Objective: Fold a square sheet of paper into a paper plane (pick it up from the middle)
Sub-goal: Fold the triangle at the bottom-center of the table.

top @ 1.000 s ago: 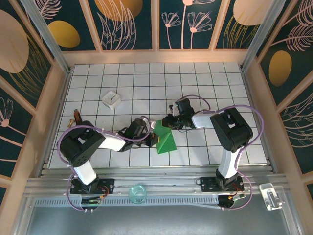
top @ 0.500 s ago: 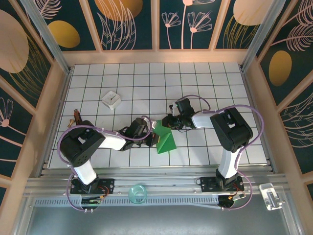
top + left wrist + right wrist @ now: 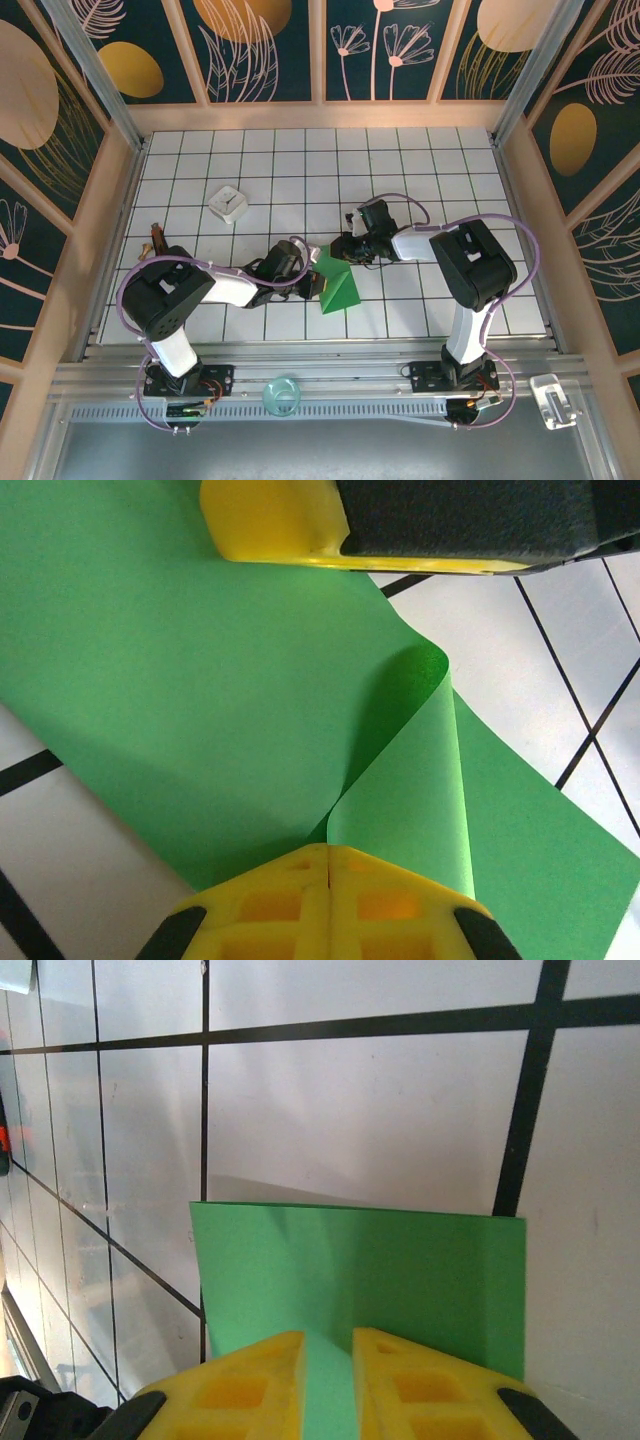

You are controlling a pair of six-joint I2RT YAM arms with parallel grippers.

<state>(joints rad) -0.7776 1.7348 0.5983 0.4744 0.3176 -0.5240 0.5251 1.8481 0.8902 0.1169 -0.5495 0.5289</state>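
Green paper [image 3: 338, 290], part folded, lies well right of the white box [image 3: 228, 203], pointing away from the arms. Left end effector [image 3: 328, 875] pinches its box-side edge shut; right end effector [image 3: 328, 1360] straddles the far corner, slightly parted.

We see a white tiled table [image 3: 400, 170] carrying a part-folded green paper [image 3: 338, 290] and a white box [image 3: 228, 203].

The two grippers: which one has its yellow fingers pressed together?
The left gripper, pinched shut on the green paper; the right gripper shows a gap.
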